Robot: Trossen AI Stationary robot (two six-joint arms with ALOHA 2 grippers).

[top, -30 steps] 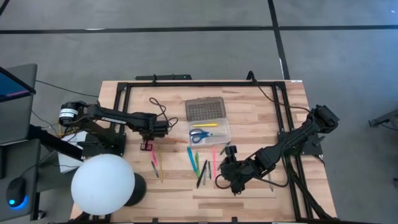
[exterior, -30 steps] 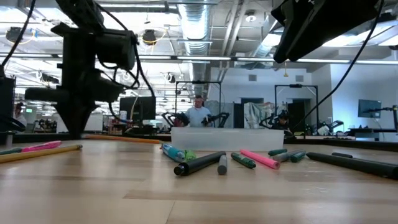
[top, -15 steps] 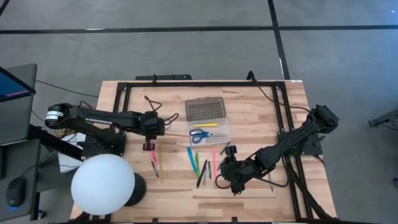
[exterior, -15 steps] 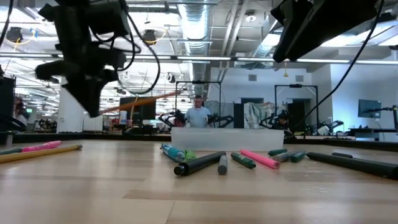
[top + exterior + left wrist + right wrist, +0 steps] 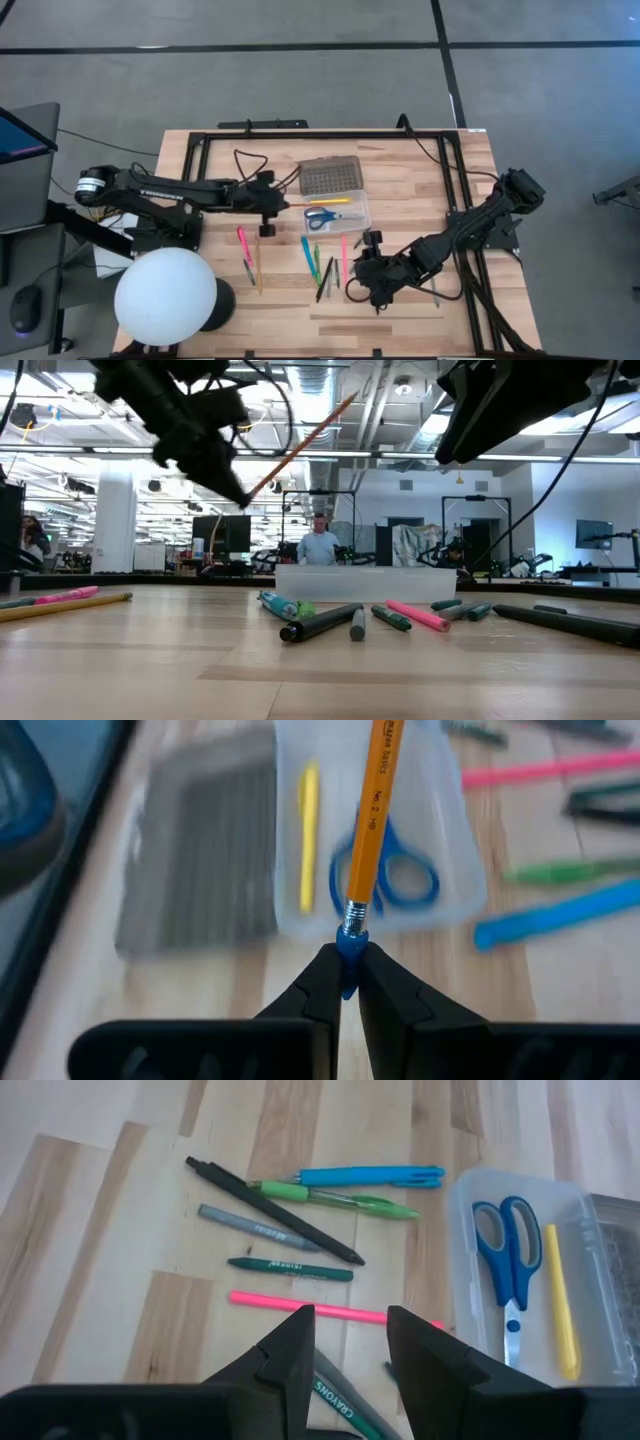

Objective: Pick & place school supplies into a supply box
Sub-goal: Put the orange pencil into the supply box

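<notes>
My left gripper (image 5: 268,206) is shut on an orange pencil (image 5: 372,820), held in the air just left of the supply box (image 5: 338,212). The clear tray holds blue scissors (image 5: 322,217) and a yellow pen (image 5: 330,201); its grey lid (image 5: 330,177) lies open behind it. Several pens and markers (image 5: 325,262) lie on the table near the box, with a pink marker and a yellow pencil (image 5: 246,256) farther left. My right gripper (image 5: 350,1325) hovers open above the pink pen (image 5: 300,1308), touching nothing. My left gripper pinches the pencil's blue eraser end (image 5: 350,938) between its two fingertips (image 5: 322,978). The fingers come slanting down from the table's left, and the pencil sticks out ahead along them. It is lifted clear, its free end (image 5: 345,402) raised, over the tray's left side.
A large white sphere (image 5: 165,295) stands at the table's near left corner. A black frame (image 5: 320,133) runs along the far and right edges. Cables (image 5: 250,165) trail by the left arm. Bare wood lies near the front edge (image 5: 300,320).
My left gripper has risen from the table and gone right and slightly far, toward the box, tipping from pointing down to a slant. The orange pencil, which lay flat on the table, is lifted clear and now angles upward toward the tray. The fingers stayed shut.
</notes>
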